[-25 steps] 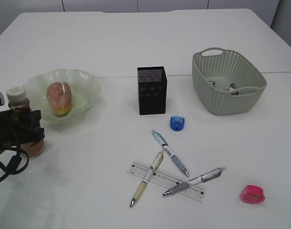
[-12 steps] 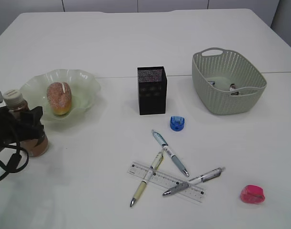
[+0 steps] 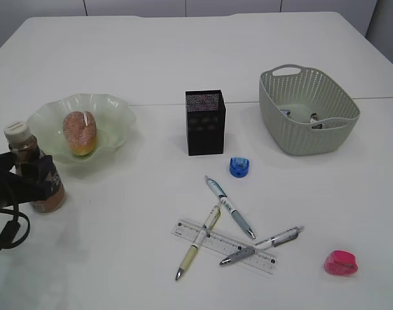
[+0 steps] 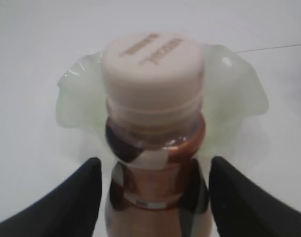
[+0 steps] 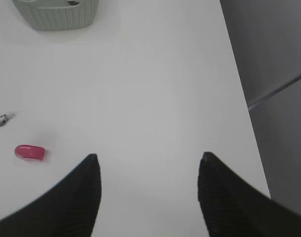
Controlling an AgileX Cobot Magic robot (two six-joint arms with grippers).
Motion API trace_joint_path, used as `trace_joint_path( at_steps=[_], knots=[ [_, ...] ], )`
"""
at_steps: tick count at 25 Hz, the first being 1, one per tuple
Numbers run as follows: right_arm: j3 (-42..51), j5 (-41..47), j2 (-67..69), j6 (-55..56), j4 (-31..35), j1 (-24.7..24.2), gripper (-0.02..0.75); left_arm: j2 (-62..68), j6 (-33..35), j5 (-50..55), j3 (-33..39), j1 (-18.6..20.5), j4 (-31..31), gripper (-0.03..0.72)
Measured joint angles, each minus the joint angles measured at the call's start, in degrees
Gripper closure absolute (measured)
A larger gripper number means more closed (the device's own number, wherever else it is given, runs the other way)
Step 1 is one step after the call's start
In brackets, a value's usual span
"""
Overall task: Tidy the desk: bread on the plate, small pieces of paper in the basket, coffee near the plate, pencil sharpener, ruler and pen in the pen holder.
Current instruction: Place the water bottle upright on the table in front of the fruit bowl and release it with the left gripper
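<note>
Coffee bottle stands upright on the table, cap up, just in front of the pale green plate, at the left side. We see our left gripper with its two black fingers spread apart, one on each side of the bottle, with a gap on both sides, so it is not squeezing it. In the outside view most of that gripper is cut off by the left edge. Bread sits on the plate, lying with its long way front to back. Our right gripper is spread wide too, with nothing in it, over bare table near the right edge; we do not see it in the outside view. The black pen holder stands in the middle, open top up. The clear ruler lies flat, long way going from left to right and slanting a bit toward us. Two pens lie over it: a cream pen with its tip toward us, and a grey pen with its tip to the left; a blue pen lies just behind it with its tip toward us and to the right. A blue sharpener lies near the pen holder, and a pink sharpener lies far right. Small things lie in the grey basket, but its wall hides most of them and we cannot tell what they are.
</note>
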Motion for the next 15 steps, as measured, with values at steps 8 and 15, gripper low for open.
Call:
trace_joint_path(
  at_steps=[8,15],
  knots=[
    [0.00,0.00,0.00,0.00,0.00,0.00,0.252,-3.71,0.00,0.00,0.05,0.00,0.00,0.197],
    [0.00,0.00,0.00,0.00,0.00,0.00,0.251,-8.25,0.00,0.00,0.26,0.00,0.00,0.197]
  ],
)
